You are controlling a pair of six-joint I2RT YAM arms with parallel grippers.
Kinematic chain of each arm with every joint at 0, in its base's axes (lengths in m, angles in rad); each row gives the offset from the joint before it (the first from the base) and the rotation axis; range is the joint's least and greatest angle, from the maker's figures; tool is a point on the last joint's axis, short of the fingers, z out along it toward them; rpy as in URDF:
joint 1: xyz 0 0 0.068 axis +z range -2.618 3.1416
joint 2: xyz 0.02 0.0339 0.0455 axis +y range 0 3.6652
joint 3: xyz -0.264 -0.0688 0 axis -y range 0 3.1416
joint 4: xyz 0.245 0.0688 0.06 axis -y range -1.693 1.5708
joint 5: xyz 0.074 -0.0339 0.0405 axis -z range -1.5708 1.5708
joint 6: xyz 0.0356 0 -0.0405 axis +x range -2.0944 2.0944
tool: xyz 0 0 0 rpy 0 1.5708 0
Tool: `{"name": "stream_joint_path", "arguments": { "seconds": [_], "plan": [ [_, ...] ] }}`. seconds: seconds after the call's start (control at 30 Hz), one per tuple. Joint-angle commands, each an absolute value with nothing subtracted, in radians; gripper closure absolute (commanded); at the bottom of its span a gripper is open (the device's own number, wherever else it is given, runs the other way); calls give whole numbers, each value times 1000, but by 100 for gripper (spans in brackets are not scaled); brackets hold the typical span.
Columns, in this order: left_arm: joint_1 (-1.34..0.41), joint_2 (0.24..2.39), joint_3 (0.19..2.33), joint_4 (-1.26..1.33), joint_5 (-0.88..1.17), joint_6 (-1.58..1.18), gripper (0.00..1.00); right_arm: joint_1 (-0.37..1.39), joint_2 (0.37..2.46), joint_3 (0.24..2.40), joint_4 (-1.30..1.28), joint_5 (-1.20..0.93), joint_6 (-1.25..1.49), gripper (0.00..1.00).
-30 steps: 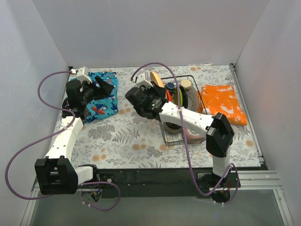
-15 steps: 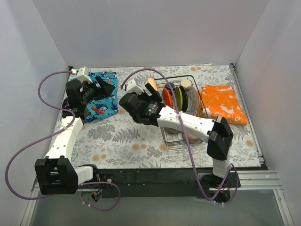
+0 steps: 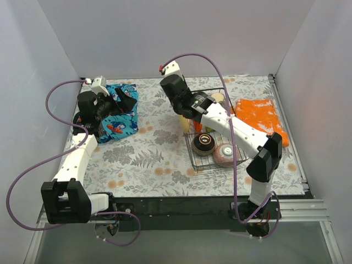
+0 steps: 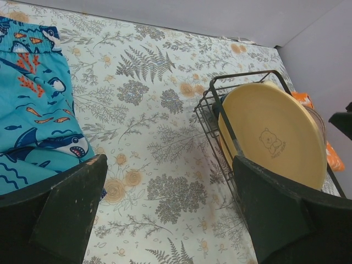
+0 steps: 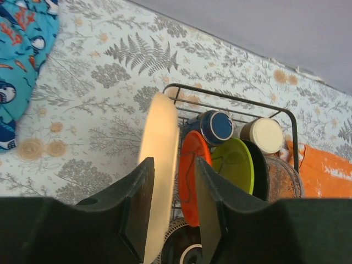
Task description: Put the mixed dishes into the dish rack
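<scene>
While the pale yellow round plate (image 5: 159,143) stands on edge in the black wire dish rack (image 5: 231,99) beside a red-orange plate (image 5: 190,165), the right gripper (image 5: 173,165) is clear of it, jaws apart; the left gripper (image 4: 169,160) hangs, jaws wide, over a blue patterned cloth (image 4: 33,110).

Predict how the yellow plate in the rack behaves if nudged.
The yellow plate looks rigid and probably light: thin rim, matte finish. It stands on edge in the dish rack, so a nudge may tip it. Freed, its round rim could roll.
</scene>
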State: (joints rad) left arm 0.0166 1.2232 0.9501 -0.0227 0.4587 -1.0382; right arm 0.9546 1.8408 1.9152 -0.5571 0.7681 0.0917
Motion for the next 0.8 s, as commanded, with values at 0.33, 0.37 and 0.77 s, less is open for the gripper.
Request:
{"name": "stream_joint_path", "arguments": {
  "seconds": [0.33, 0.37, 0.77],
  "plan": [
    [28, 1195, 969, -60, 472, -973, 2, 827, 1855, 1899, -634, 537, 120, 99],
    [29, 1190, 968, -61, 472, -973, 2, 822, 1865, 1951, -635, 531, 112, 99],
    [34, 1189, 951, -52, 486, -996, 2, 911, 1806, 2000, -626, 557, 112, 37]
  ]
}}
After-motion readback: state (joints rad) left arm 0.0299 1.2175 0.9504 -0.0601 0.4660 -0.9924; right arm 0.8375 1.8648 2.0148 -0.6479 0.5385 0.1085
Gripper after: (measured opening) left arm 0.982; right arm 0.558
